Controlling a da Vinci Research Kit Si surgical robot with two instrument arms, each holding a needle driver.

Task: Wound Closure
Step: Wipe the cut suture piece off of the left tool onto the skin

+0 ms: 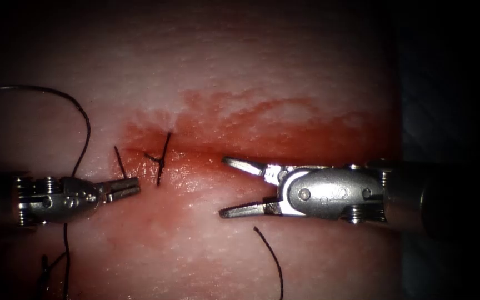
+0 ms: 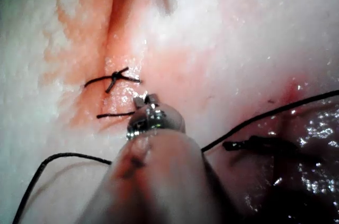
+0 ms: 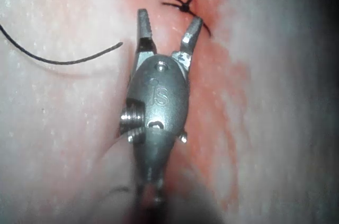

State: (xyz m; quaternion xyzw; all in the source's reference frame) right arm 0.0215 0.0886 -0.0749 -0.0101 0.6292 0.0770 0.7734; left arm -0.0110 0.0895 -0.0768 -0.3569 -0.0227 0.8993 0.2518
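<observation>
The tissue carries a horizontal cut stained with red fluid. A tied knot with short tails sits across the cut's left end. My left tool lies just left of the knot, its jaws shut on a short thread tail that rises from its tip. In the left wrist view that tail runs into the left tool, close to the knot. My right tool lies right of the knot with jaws wide open, holding nothing. The right wrist view shows its open jaws just short of the knot.
A long thread arcs over the tissue at the left, passes behind the left tool and runs down toward the near edge. A loose thread end lies on the tissue below the right tool. The tissue's right edge drops into dark.
</observation>
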